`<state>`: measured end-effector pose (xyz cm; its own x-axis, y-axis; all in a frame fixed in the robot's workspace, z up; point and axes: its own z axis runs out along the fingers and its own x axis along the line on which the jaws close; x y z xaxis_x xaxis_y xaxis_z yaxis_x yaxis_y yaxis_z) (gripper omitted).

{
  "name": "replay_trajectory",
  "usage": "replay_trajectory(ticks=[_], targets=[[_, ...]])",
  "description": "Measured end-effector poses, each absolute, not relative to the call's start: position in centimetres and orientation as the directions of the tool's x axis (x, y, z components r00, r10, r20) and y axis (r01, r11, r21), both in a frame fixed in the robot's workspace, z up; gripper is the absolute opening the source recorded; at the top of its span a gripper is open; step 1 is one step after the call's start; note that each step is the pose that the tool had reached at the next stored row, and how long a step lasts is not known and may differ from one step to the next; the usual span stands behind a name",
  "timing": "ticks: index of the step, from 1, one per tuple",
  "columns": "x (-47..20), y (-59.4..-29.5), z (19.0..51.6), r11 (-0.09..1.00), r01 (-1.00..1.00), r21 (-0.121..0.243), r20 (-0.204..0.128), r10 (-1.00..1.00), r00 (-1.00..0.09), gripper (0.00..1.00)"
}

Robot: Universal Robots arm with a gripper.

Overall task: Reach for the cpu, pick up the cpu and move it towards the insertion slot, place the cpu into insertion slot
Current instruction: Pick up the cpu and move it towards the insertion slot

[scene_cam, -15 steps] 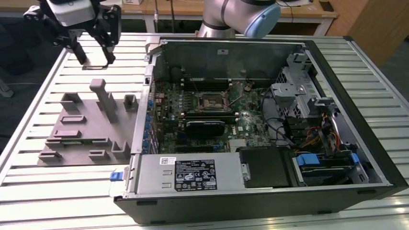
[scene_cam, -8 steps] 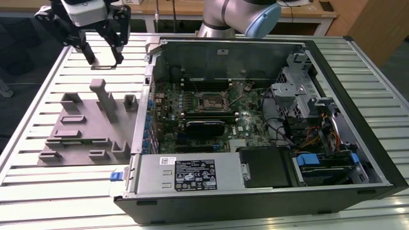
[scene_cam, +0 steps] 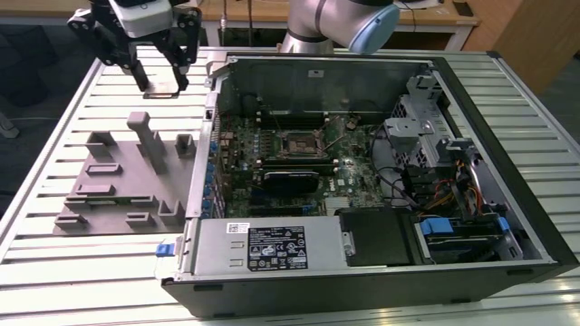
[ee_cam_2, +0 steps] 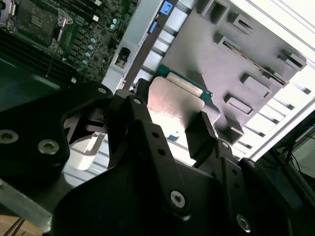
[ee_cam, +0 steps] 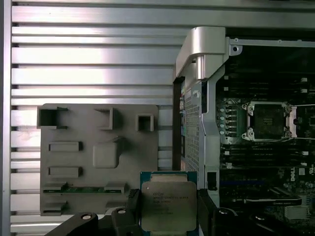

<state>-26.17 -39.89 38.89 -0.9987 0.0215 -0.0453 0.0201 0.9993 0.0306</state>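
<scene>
My gripper [scene_cam: 163, 86] hangs above the slatted table, beyond the far end of the grey fixture block [scene_cam: 127, 178] and on the exterior view's left of the open computer case. It is shut on the cpu [ee_cam: 169, 202], a flat square chip with a silvery top and a green edge, gripped by two opposite sides. The second wrist view shows the cpu [ee_cam_2: 175, 104] between the black fingers [ee_cam_2: 140, 115]. The insertion slot [scene_cam: 297, 142], a square metal-framed socket with a dark centre, lies on the motherboard inside the case, well off to the exterior view's right of the gripper. Both wrist views also show the insertion slot [ee_cam: 269, 120] [ee_cam_2: 34, 20].
The case's upright metal wall [scene_cam: 210, 115] stands between the gripper and the motherboard. Inside are a long black card [scene_cam: 292, 178], a power supply [scene_cam: 272, 248], a drive cage and cables [scene_cam: 444, 176]. The fixture block [ee_cam: 98, 157] has raised posts and moulded recesses.
</scene>
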Motion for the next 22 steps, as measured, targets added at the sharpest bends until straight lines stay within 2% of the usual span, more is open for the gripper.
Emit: replay_trajectory(ticks=[22], targets=[[-21.9, -39.9, 38.9, 0.999, 0.02, 0.031, -0.044, 0.022, -0.999, 0.54]])
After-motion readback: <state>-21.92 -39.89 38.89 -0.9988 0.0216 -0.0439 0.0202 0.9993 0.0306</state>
